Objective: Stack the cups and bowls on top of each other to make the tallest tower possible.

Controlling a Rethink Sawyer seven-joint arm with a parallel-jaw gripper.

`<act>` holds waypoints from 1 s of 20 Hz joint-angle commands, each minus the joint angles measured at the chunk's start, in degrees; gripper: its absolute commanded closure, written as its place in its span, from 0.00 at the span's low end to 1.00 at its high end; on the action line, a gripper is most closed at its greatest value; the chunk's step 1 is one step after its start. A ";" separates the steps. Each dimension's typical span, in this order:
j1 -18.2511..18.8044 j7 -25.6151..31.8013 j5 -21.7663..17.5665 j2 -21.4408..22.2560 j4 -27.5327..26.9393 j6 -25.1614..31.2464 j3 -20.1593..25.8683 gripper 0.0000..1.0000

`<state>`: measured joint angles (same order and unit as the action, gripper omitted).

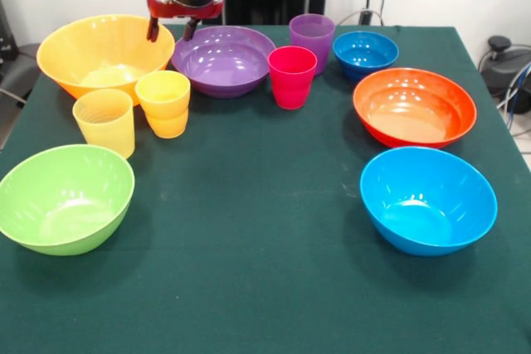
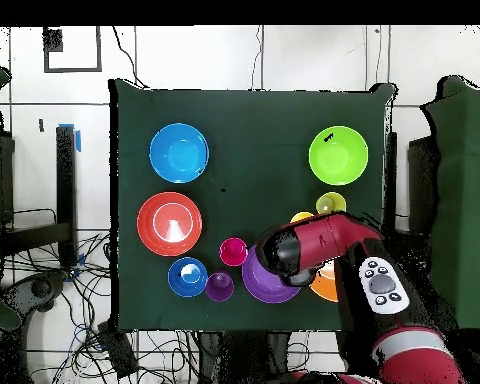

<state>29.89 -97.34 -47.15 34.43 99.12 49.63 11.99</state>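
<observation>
We see the gripper hanging at the desk's far left, its two short fingers spread apart and grasping nothing, over the gap between the orange-yellow bowl and the purple bowl.

Going left to right in the front view: the green bowl sits at 7 o'clock from the gripper, well apart from it. The orange-yellow bowl lies just at the gripper's 8 o'clock, its far rim partly behind the left finger. The ribbed yellow cup stands at 7 o'clock, and the orange-yellow cup at 6 o'clock, close below the gripper; the two cups stand side by side, and we cannot tell whether they touch. The purple bowl lies at 4 o'clock, just beside the right finger. The red-pink cup stands at the purple bowl's right rim, with the purple cup behind it, its foot hidden. Then come the dark blue bowl, the red-orange bowl and the light blue bowl, all well apart from the gripper. Nothing is stacked; every piece rests on the desk alone.

From overhead the arm covers the gripper, much of the orange-yellow bowl and part of the purple bowl.
</observation>
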 commanded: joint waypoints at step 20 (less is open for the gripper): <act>-0.27 7.38 -6.95 -6.20 -4.07 -8.26 3.93 0.00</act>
<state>29.89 -97.34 -50.23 29.49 98.90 45.43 12.02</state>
